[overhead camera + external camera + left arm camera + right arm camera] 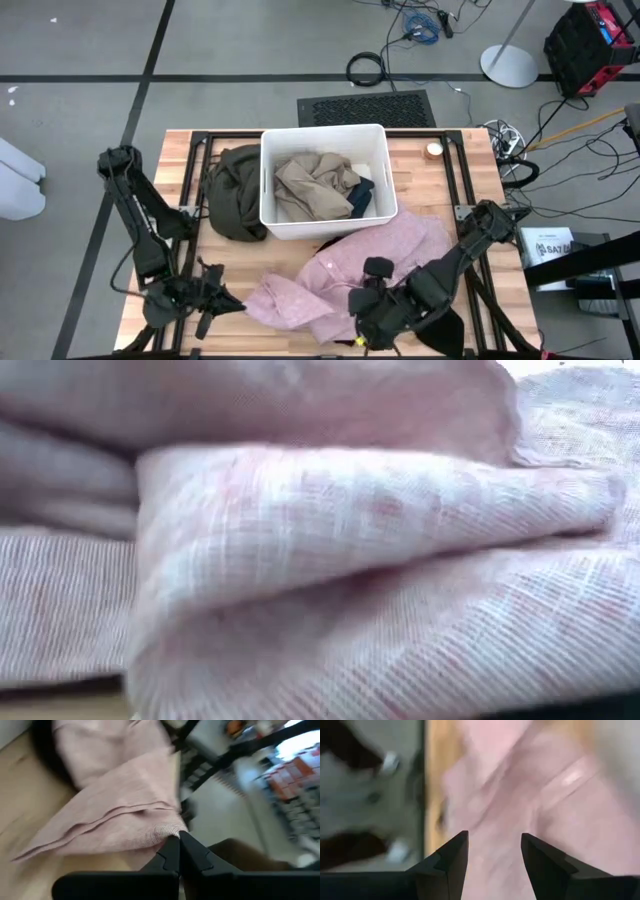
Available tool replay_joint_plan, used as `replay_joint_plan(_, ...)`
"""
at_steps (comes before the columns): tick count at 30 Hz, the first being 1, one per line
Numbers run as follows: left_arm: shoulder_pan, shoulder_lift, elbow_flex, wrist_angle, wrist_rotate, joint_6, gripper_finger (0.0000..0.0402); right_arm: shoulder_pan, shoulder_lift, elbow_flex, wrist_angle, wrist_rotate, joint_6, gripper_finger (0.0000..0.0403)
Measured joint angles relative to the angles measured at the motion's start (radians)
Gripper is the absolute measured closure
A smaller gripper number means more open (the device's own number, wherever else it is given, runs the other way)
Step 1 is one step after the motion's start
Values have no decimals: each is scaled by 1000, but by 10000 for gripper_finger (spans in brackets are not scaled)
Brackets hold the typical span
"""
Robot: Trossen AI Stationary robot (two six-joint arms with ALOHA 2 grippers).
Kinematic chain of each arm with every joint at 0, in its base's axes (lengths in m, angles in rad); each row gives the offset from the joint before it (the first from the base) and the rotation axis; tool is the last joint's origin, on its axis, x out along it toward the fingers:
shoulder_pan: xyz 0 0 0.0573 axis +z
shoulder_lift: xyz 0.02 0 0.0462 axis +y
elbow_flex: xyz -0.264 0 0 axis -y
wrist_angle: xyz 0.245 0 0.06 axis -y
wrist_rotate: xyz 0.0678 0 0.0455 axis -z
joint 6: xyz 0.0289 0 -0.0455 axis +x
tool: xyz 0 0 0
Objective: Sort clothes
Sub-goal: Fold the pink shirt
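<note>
On my left side, the left gripper (232, 303) is raised over the table's (180, 240) front edge, its fingers (172, 855) pressed together, tips touching the hem of the pink garment (340, 270). Farther back, the olive-green garment (235, 190) lies against the white bin (380, 210), which holds the beige-khaki garment (310, 185) and a dark one (362, 192). The pink garment spreads in front of the bin. My right gripper (492, 852) hovers over it, fingers spread, holding nothing.
</note>
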Motion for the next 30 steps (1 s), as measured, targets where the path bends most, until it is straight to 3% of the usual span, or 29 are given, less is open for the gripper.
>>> replay_joint_plan(3, -5, 23, 0, -82, -3, -66, 401, 4, 0, -24, 129, 72, -22, 232)
replay_joint_plan(14, 5, 27, 0, -93, -6, 25, 401, 39, 2, -385, 835, 52, -205, 232)
replay_joint_plan(20, -5, 27, 0, -89, 0, 20, 401, 45, 1, -412, 775, 175, -114, 243)
replay_joint_plan(30, -17, 27, 0, -82, -20, 21, 401, 100, 88, -412, 639, 186, 50, 254)
